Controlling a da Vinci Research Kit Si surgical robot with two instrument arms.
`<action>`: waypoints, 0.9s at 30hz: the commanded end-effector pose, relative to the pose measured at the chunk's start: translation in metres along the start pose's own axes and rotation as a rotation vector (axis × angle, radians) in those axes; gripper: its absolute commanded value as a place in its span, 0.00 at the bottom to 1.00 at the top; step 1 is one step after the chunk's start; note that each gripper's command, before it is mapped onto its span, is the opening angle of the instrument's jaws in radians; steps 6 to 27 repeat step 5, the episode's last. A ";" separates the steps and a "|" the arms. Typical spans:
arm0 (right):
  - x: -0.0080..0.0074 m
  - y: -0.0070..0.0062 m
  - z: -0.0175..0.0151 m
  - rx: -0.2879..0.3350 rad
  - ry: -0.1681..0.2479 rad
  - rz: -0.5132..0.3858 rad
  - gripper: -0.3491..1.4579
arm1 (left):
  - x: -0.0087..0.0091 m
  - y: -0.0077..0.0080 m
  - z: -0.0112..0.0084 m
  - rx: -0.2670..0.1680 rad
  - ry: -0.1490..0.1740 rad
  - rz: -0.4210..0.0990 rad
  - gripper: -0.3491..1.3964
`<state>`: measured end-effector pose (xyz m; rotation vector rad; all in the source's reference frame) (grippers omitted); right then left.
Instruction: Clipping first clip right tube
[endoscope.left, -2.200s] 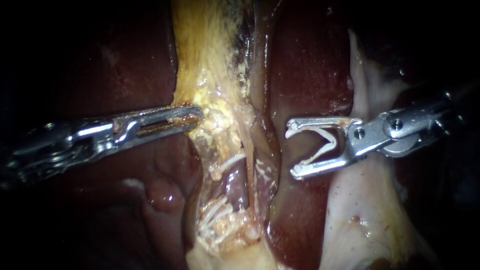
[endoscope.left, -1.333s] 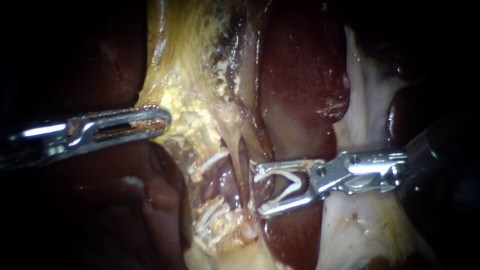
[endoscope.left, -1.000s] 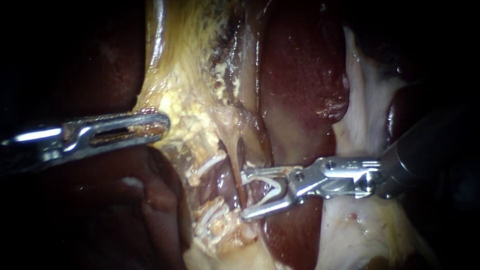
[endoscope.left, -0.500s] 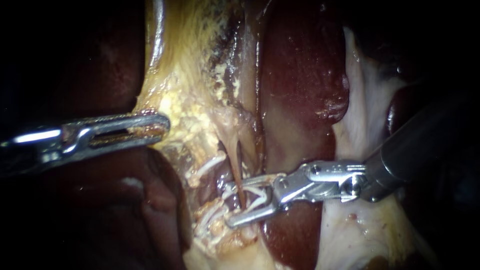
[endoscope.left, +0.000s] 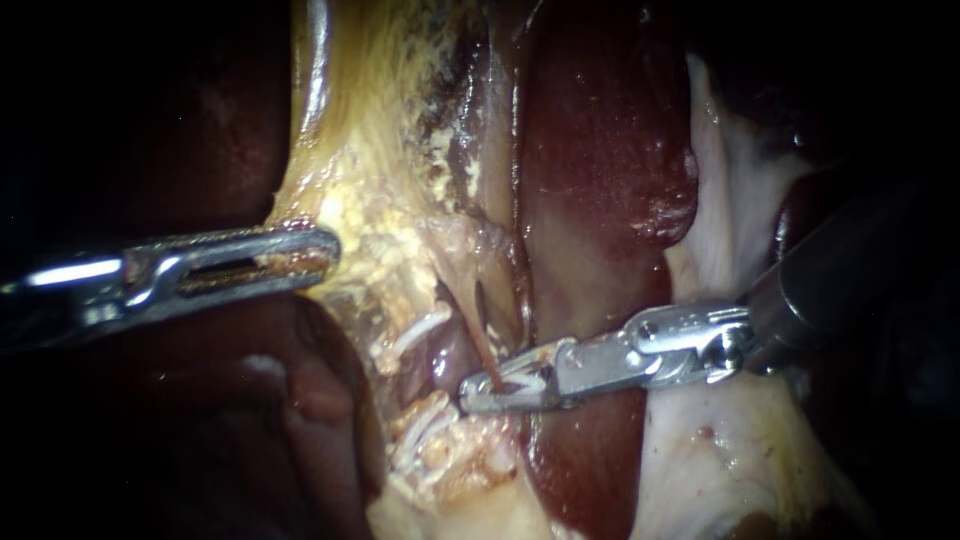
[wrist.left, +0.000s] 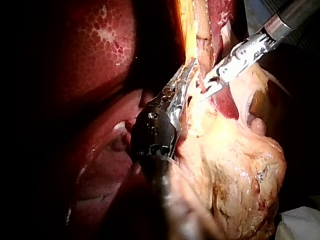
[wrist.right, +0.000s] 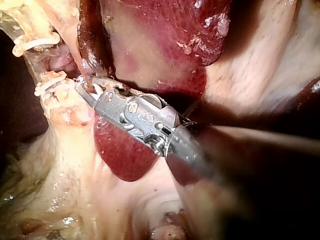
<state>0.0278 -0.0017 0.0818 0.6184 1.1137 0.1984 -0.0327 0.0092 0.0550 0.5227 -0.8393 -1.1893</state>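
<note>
In the endoscope view a thin reddish tube (endoscope.left: 482, 345) runs down from the yellowish gallbladder tissue (endoscope.left: 380, 150) through a dissected window. My right instrument (endoscope.left: 492, 388) comes in from the right. Its jaws are pressed together across the tube, with a white clip (endoscope.left: 530, 380) folded between them. The right wrist view shows the same jaw tips (wrist.right: 89, 91) clamped on the strand. My left instrument (endoscope.left: 305, 255) holds the edge of the gallbladder tissue, jaws shut on it, and stretches it leftward. It also appears in the left wrist view (wrist.left: 184, 82), with my right instrument (wrist.left: 212, 86) just ahead.
Dark red liver (endoscope.left: 600, 150) lies behind and right of the tube. Another liver lobe (endoscope.left: 200, 130) is at the left. Pale fatty tissue (endoscope.left: 720, 450) sits under the right instrument's shaft. White clips already placed lie beneath the window.
My right instrument moved in leftward with open jaws carrying the clip, passed around the tube, and has now closed on it. The left instrument pulled the gallbladder tissue left early, then held still.
</note>
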 end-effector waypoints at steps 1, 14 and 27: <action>0.0000 0.0001 0.0000 0.001 0.000 0.000 0.00 | 0.0000 0.0000 0.0000 0.000 0.000 0.000 0.00; 0.0000 0.0001 -0.0001 0.001 0.000 0.001 0.00 | -0.0001 0.0000 0.0000 0.001 0.001 0.000 0.00; 0.0000 0.0001 -0.0001 0.001 0.000 0.001 0.00 | -0.0001 0.0000 0.0000 0.001 0.001 0.000 0.00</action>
